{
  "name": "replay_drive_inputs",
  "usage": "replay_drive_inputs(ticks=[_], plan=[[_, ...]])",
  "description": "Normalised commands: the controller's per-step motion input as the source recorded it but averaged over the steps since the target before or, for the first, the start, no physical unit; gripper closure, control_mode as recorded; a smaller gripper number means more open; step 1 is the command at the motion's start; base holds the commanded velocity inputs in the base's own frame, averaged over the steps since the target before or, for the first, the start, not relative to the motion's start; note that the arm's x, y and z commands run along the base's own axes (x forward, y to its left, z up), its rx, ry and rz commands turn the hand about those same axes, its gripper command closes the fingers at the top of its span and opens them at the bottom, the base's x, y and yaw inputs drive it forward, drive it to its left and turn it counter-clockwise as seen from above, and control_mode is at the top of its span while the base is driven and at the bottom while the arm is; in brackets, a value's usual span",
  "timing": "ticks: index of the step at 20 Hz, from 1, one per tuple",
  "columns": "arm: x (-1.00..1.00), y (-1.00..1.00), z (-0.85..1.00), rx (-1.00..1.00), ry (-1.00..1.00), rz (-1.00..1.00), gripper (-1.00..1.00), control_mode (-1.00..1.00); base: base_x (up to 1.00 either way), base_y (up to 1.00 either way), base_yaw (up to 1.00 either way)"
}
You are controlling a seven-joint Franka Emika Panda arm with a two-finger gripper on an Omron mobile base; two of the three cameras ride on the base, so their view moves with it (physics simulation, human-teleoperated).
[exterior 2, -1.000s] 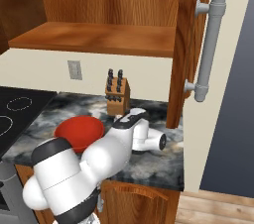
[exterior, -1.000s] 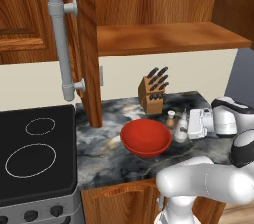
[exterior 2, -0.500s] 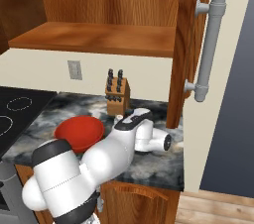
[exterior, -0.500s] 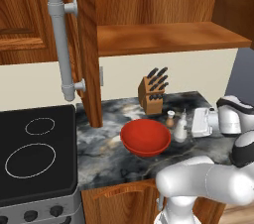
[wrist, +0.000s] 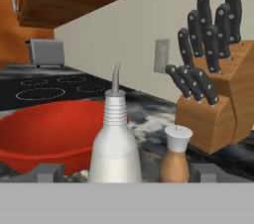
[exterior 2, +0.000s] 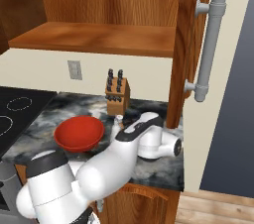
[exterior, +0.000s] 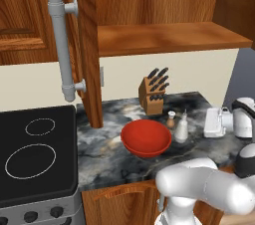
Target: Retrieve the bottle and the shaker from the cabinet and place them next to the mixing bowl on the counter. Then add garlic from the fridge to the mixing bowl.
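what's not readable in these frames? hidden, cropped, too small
- Bottle: base cut off by the bottom band in the hand view; in the right base view mostly hidden behind the arm.
- Shaker: too small for detail in the left base view.
- Mixing bowl: inside only partly visible in the hand view.
- Fridge and garlic: can't be made out.

mixing bowl [exterior: 146,138]: solid red
bottle [wrist: 115,147]: white body, grey spout
shaker [wrist: 176,154]: brown body, white cap
knife block [wrist: 218,104]: light wood, black handles
counter [exterior: 107,149]: grey-and-black marbled, white veining
cabinet shelf [exterior: 164,38]: reddish-brown wood grain
door handle [exterior: 63,45]: plain grey
stovetop [exterior: 35,154]: black, white burner rings
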Motion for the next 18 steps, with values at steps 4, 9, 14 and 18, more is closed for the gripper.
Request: replay_drive_inputs(ticks=[4, 9, 14, 18], plan=[[-0.44, 0.04, 0.27, 0.0, 0.03, -0.13, -1.0, -1.0, 0.0, 0.0, 0.0], [-0.31, 0.26, 0.2, -0.05, 0.09, -0.17, -1.0, -1.0, 0.0, 0.0, 0.0], [-0.28, 0.34, 0.33, -0.08, 0.13, -0.18, -1.0, -1.0, 0.0, 0.0, 0.0], [-0.36, 0.34, 0.38, -0.06, 0.13, -0.2, -1.0, -1.0, 0.0, 0.0, 0.0]])
